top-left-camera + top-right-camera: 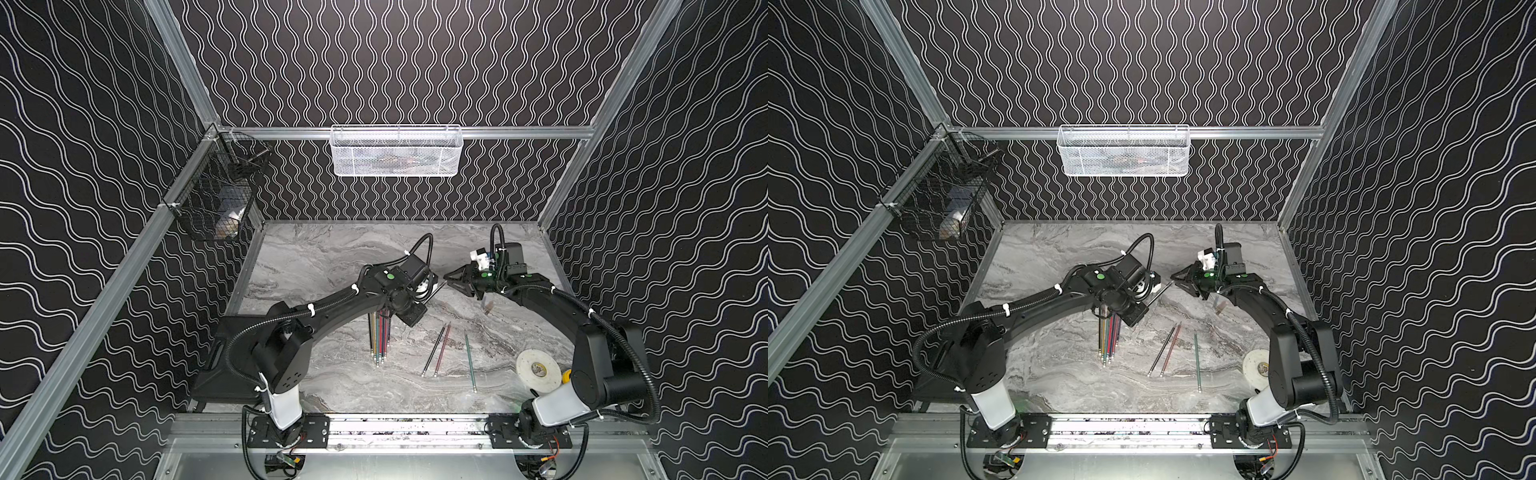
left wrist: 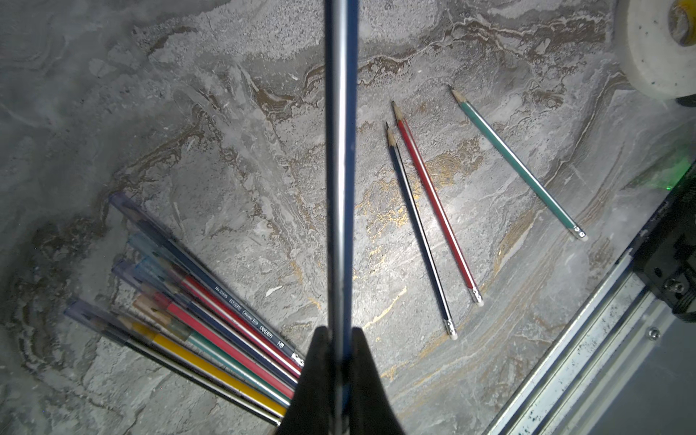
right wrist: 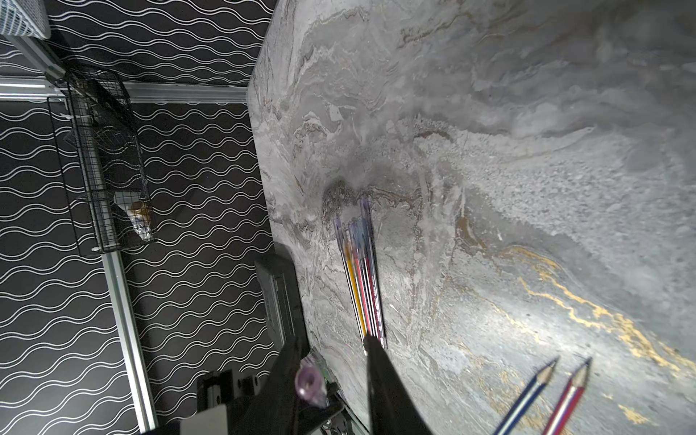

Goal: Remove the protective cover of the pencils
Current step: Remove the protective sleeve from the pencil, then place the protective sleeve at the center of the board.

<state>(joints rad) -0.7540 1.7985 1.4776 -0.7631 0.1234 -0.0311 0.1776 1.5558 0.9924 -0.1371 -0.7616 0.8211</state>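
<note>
I find the left pincer (image 2: 341,333) closed tight on one held pencil (image 2: 341,150); its shaft is slim and glossy, striped dark blue and silver, and runs straight out from between two black wedge-shaped fingers. In both top views it juts at a slant above the counter (image 1: 332,257), toward the right pincer (image 1: 449,276).

The right pincer stands part open, with a plain gap between its tapered black fingers; a small translucent purple cap (image 3: 309,386), tubular and seen end-on, sits against one finger; I cannot tell whether it is gripped.

The other pencils lie flat on the counter, a matt grey marbled slab with gold veins. A tight bundle (image 2: 211,331) of yellow, red, green, blue and black shafts lies under the left wrist, its tips sheathed in clear bluish sleeves. Near it, three bare ones show sharpened wooden points and silvery ends; a black pencil (image 2: 420,229) and a red pencil (image 2: 437,203) lie almost touching; a green pencil (image 2: 519,162) lies apart.

A white, chalky-looking roll (image 1: 538,370) lies flat by the right arm's base.
</note>
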